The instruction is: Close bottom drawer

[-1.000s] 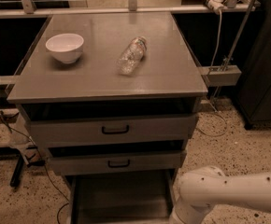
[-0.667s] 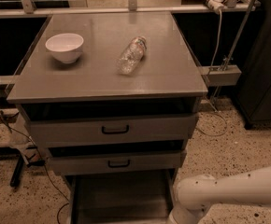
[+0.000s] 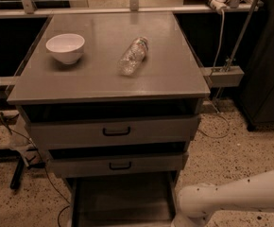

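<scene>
Grey bottom drawer (image 3: 123, 198) open, white arm (image 3: 231, 197) just right; bowl (image 3: 65, 47), bottle (image 3: 133, 56) above; jaws unseen

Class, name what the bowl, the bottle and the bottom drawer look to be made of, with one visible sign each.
Bowl: probably glazed ceramic, white and smooth. Bottle: clear plastic, see-through and crinkled. Bottom drawer: likely grey painted metal, thin flat walls. The gripper is out of view below the frame; only the white arm shows beside the drawer.

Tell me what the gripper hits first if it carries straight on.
The gripper is out of view past the picture's bottom edge, so its heading cannot be read. The white arm reaches toward the open bottom drawer, probably met first.
</scene>
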Tool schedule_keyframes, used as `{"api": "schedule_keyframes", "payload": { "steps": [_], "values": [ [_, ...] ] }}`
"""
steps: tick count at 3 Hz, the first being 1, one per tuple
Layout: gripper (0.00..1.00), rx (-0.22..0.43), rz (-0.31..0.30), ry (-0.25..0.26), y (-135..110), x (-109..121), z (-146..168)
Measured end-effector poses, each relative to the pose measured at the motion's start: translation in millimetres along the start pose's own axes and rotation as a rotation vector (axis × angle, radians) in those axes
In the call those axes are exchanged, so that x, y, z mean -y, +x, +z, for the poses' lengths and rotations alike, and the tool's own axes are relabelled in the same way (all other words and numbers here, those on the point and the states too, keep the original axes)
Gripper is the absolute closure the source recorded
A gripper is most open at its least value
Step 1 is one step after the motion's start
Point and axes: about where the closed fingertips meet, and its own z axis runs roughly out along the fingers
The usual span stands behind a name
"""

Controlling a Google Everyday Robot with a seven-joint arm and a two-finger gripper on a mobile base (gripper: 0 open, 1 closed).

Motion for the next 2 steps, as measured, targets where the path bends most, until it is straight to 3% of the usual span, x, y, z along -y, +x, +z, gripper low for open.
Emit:
{"api": "schedule_keyframes", "payload": {
  "steps": [1,2],
  "values": [
    [1.00,-0.002,0.021,-0.043,2,5,19],
    [1.00,0.037,0.114,-0.118,-2,34,54]
  ]
}}
